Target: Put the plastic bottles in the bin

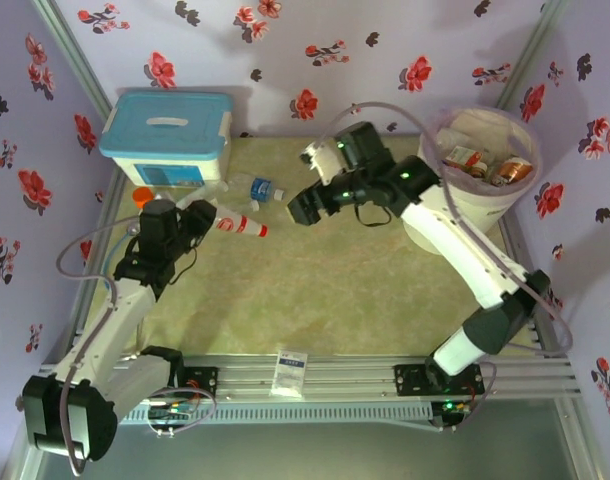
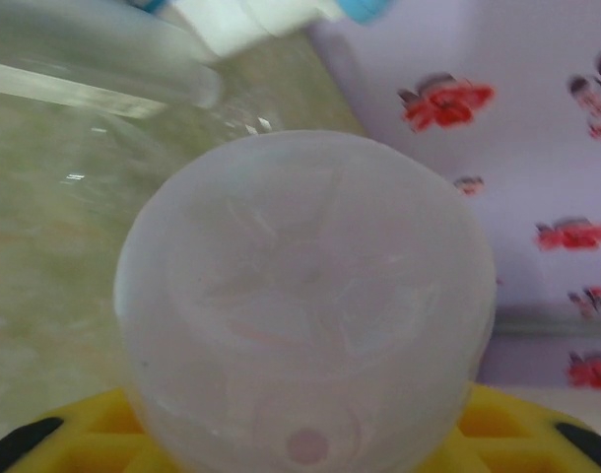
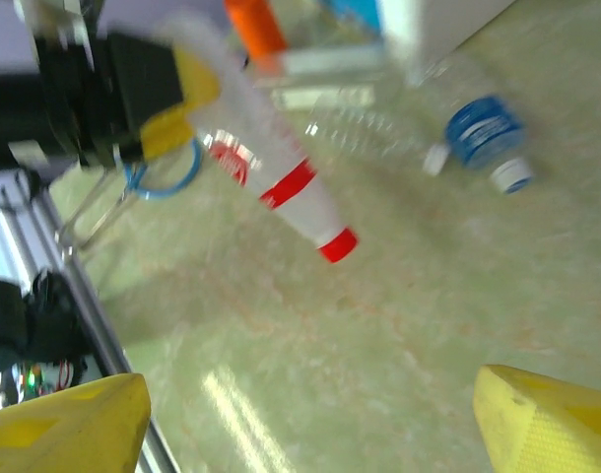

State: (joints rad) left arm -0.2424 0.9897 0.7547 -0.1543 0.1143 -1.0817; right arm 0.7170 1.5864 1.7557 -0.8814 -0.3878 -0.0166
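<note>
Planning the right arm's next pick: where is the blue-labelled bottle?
Top view: the blue-labelled bottle lies on the table left of centre, just right of the blue-lidded box, beyond the red-labelled bottle.

White arms (image 1: 453,240), black joints (image 1: 500,322) — yellow pincer pads (image 3: 552,424).

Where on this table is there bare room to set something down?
Bare: the middle and near part of the table. Crowded: far left, where the box, orange cylinder, blue-labelled bottle and red-labelled bottle cluster; the bin takes the far right corner.
</note>
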